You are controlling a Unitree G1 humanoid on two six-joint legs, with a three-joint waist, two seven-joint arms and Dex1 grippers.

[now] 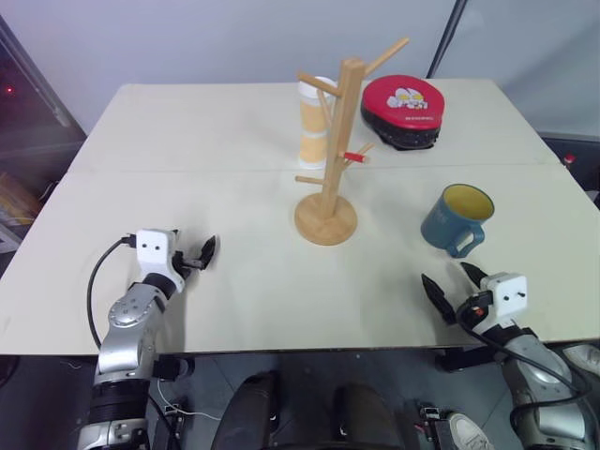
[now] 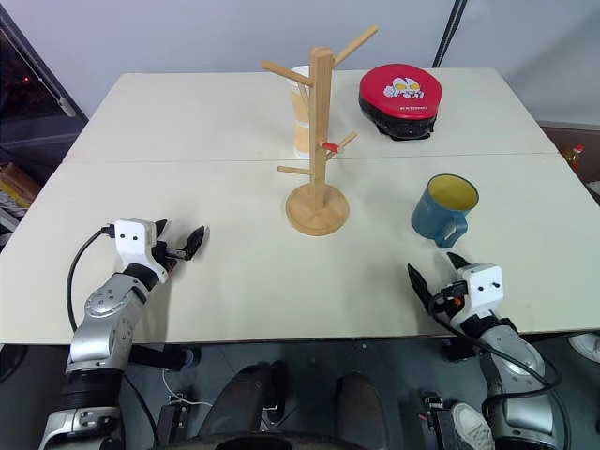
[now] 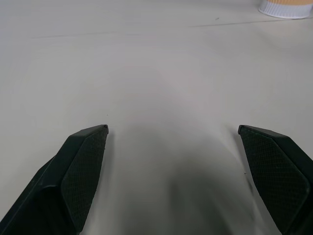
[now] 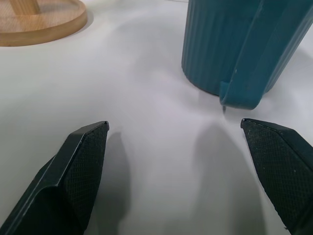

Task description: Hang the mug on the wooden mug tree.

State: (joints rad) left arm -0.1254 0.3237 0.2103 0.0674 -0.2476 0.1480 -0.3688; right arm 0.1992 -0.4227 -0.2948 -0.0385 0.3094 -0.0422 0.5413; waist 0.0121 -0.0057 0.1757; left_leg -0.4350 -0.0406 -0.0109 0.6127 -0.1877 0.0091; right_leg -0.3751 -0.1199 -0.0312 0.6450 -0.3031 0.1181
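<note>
A: Mug (image 1: 456,218) first. Where did it stand, and which arm was nearer?

B: Upright on the table (image 1: 234,131), on the robot's right side, open mouth up so the yellow inside showed. Its loop handle pointed back toward the robot's edge of the table. The right gripper (image 1: 454,287) sat just short of it, fingers spread wide and holding nothing, aimed level at the mug. The left gripper (image 1: 198,254) was well apart, across the table on the other side, its fingers also spread and empty.

A: So the right arm's job, by your reading?

B: I judged so. The mug lay straight ahead of that gripper (a short reach forward), while the wooden mug tree (image 1: 330,150) stood further in and toward the middle, between the two arms. After a grasp, the mug would have to travel leftward and up to a peg.

A: What did the wrist cameras add?

B: The right wrist view showed the handle (image 4: 249,73) close up, facing the gripper and sitting nearer one finger than the other, with bare table between fingertips and mug; no contact. It also caught the edge of the tree's disc base (image 4: 44,24). The head views gave what that one could not: the pegs, the red-tipped one, and the white-and-orange cup (image 1: 313,122) behind the post.

A: And the left wrist view?

B: Bare table between its fingers, and the foot of that cup.
</note>
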